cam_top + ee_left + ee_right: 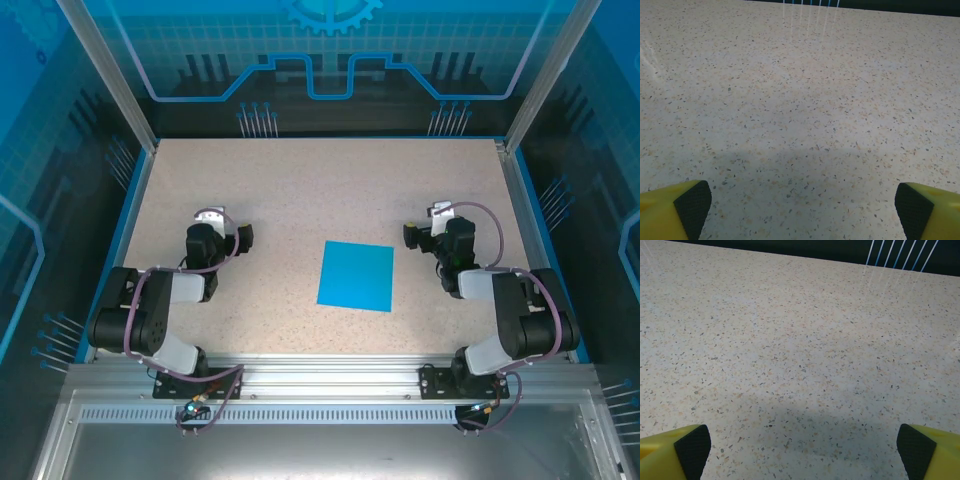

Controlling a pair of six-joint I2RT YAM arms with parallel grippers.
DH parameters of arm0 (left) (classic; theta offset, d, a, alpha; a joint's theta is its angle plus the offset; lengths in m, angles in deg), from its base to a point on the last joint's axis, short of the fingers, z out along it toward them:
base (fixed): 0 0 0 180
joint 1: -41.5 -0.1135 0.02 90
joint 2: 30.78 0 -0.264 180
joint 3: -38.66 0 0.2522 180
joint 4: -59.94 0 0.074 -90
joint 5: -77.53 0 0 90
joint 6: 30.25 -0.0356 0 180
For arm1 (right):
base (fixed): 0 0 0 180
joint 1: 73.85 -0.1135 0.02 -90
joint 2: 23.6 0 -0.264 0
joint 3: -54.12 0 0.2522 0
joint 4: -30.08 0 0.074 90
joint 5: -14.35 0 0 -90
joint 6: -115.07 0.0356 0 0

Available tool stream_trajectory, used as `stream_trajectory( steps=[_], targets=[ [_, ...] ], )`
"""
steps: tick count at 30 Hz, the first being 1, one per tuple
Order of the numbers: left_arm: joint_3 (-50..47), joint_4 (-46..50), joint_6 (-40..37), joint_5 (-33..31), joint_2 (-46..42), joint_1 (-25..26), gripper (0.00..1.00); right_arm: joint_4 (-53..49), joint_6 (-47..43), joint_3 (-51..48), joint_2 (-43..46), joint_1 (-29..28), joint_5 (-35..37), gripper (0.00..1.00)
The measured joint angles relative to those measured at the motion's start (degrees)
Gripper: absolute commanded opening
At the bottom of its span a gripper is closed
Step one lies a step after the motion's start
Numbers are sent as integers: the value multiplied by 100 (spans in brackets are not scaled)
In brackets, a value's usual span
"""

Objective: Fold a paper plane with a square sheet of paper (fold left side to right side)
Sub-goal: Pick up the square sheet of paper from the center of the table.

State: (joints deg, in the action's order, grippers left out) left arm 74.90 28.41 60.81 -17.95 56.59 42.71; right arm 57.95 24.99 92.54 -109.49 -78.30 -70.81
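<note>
Yellow fingers with black pads (692,209) sit at both bottom corners of the left wrist view: left end effector (802,215) spread wide apart, nothing between, bare speckled desk (800,100) beneath. Right end effector (804,452) same, apart and empty over desk. From the top view I see the square sheet of paper (356,276) lying flat and unfolded on the desk between the two arms, nearer the right one, touching neither. Blue walls (330,60) surround the desk.
</note>
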Motion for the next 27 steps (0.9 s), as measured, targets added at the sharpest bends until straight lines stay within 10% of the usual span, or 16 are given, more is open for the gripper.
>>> stream_trajectory(
  steps=[19, 27],
  targets=[
    [166, 450, 2, 68, -83, -28, 98, 0, 0, 0, 0, 0, -52, 100],
    [782, 1633, -4, 85, -1495, -31, 98, -59, 4, 4, 4, 35, -33, 100]
  ],
)
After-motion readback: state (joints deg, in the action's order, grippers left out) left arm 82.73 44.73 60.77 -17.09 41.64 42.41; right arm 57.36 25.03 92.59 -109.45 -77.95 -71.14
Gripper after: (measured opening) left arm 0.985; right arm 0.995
